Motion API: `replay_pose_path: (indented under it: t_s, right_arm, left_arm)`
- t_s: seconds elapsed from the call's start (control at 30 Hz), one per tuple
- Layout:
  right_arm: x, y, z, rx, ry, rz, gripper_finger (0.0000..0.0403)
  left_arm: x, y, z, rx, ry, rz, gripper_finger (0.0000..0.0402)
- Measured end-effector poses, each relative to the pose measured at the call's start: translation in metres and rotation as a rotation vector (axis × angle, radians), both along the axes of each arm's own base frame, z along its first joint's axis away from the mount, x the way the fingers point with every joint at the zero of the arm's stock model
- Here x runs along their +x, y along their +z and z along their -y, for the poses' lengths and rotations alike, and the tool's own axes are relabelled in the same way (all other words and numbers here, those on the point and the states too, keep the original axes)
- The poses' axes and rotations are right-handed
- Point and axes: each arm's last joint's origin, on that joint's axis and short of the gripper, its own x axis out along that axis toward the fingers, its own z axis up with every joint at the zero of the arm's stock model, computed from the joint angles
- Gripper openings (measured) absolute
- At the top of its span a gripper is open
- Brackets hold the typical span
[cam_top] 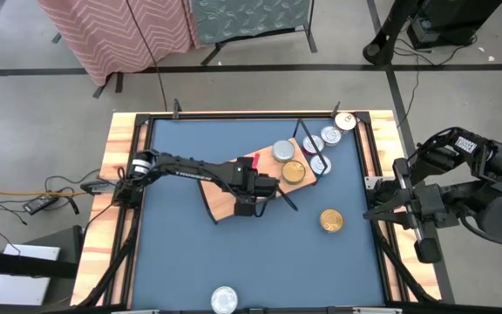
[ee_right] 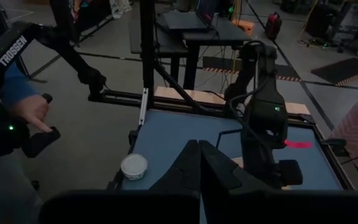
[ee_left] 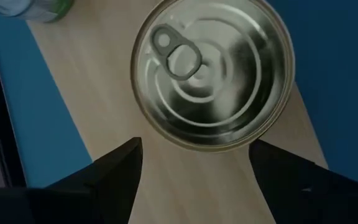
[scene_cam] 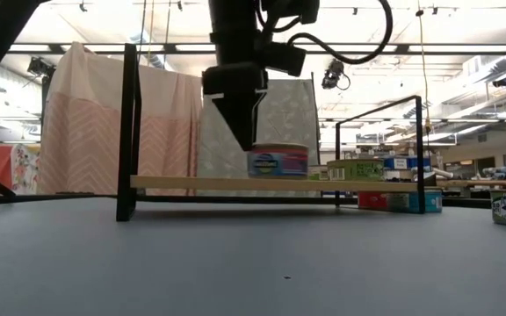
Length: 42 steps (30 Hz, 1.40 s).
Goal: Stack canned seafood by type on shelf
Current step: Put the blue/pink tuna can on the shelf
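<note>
Left arm over the shelf, tin just under its open fingers

Shelf [cam_top: 225,199] lies slanted across the blue table [cam_top: 181,262], long axis running from near-left up toward the far-right corner, where silver and gold tins cluster. Left gripper [ee_left: 194,165] hangs above the board with fingers spread and nothing gripped; silver tin [ee_left: 211,70] sits flat on the wood between them, lid up, pull tab pointing away from the fingers, probably just set down for stacking. Right gripper [ee_right: 199,163] is parked off the right edge, clenched and empty. Loose gold tin [cam_top: 331,221] and silver tin [cam_top: 224,299] wait on the table
</note>
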Motion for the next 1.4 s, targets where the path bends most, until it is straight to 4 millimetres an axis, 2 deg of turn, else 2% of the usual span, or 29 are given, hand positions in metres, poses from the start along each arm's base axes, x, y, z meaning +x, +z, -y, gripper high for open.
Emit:
replay_pose_path:
  t_s: [0.1,0.2,0.3,0.47,0.63,0.7,0.9,1.1,1.2,1.3,1.4]
  right_arm:
    - [0.0,0.0,0.0,0.007,-0.003,-0.001,0.0005]
    - [-0.001,0.0,-0.001,0.009,0.003,0.0,0.0005]
    - [-0.002,0.0,-0.001,0.008,0.004,0.0,0.0005]
    - [-0.001,-0.001,-0.003,0.008,0.001,-0.001,0.0005]
    - [0.0,-0.002,-0.002,-0.022,-0.051,0.013,0.0005]
    - [0.0,-0.006,-0.001,-0.062,-0.097,0.018,0.0004]
    - [0.0,-0.01,0.004,-0.156,-0.222,0.062,0.0003]
    - [-0.011,0.002,0.023,-0.258,-0.472,0.277,0.0003]
    - [-0.019,0.009,0.038,-0.235,-0.542,0.334,0.0003]
    - [-0.024,0.013,0.054,-0.133,-0.585,0.353,0.0003]
    - [-0.024,0.015,0.061,-0.162,-0.601,0.349,0.0004]
  left_arm:
    - [0.001,0.003,-0.003,-0.014,0.016,0.01,0.0296]
    - [0.006,0.012,-0.001,-0.101,0.009,0.063,0.0293]
    - [0.014,0.02,0.005,-0.159,-0.011,0.152,0.027]
    - [0.021,0.034,0.007,-0.199,-0.009,0.247,0.0176]
    - [0.022,0.035,0.003,-0.284,0.015,0.261,0.004]
    - [0.024,0.035,0.001,-0.304,0.028,0.273,0.0012]
    - [0.033,0.036,-0.01,-0.318,0.067,0.383,0.0004]
    - [0.05,0.049,-0.033,-0.347,0.144,0.628,0.0002]
    - [0.054,0.054,-0.048,-0.33,0.208,0.714,0.0002]
    - [0.053,0.054,-0.06,-0.319,0.308,0.746,0.0002]
    - [0.052,0.054,-0.068,-0.343,0.392,0.757,0.0001]
